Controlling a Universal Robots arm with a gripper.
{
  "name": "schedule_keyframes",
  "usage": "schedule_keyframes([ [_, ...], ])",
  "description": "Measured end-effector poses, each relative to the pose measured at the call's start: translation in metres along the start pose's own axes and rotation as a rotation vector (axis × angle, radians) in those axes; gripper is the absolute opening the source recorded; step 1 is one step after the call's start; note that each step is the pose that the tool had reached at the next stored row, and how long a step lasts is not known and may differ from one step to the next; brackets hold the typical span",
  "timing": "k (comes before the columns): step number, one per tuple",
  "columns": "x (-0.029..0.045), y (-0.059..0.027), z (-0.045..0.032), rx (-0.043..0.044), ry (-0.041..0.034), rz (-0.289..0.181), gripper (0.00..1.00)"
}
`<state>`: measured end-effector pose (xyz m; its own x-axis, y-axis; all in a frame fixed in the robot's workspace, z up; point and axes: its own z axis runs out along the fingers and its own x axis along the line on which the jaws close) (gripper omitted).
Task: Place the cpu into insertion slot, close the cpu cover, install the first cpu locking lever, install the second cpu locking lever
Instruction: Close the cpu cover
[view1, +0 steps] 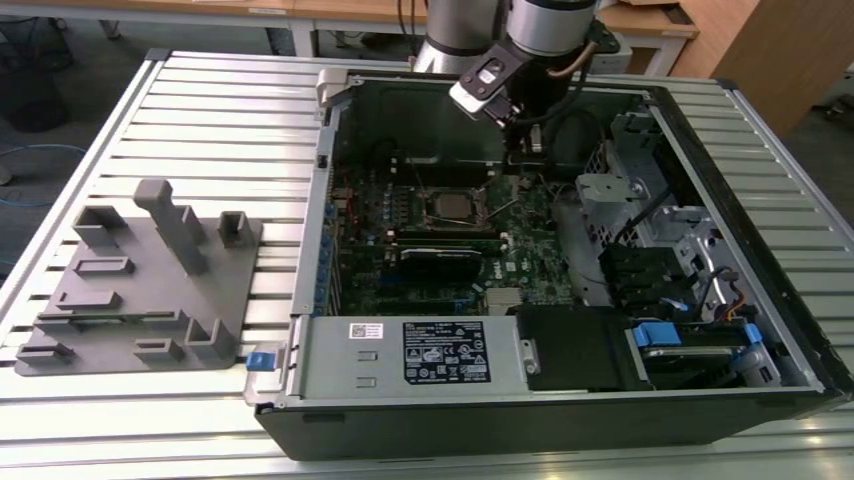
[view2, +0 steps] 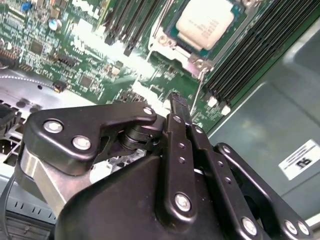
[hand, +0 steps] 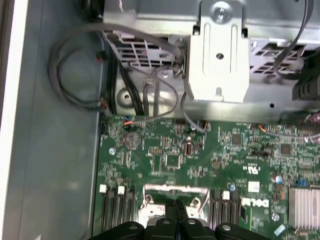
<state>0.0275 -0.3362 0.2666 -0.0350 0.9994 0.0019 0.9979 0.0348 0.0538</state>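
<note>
The gripper (view2: 174, 101) pinches its fingers tight together, holding nothing. Just past its tip, the cpu (view2: 205, 22) sits in the insertion slot (view2: 167, 47). A white label (view2: 300, 160) is stuck nearby.

**Bright overhead light, dark case**

Lit from above. Glaring white along the slats of the table (view1: 134, 405) at lower left of the exterior view; shadowed deep inside the computer case (view1: 414, 105). Washed nearly white on the cpu (view2: 207, 22) in the second wrist view.

The cpu (view1: 455, 207) is seated in the slot (view1: 427, 212) inside the case (view1: 310, 250); a fixture (view1: 147, 285) is set at the exterior view's left.
</note>
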Motion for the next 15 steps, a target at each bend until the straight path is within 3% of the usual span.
schedule_keyframes([
  [15, -0.0010, 0.0294, 0.0016, 0.0000, 0.0000, 0.000, 0.11],
])
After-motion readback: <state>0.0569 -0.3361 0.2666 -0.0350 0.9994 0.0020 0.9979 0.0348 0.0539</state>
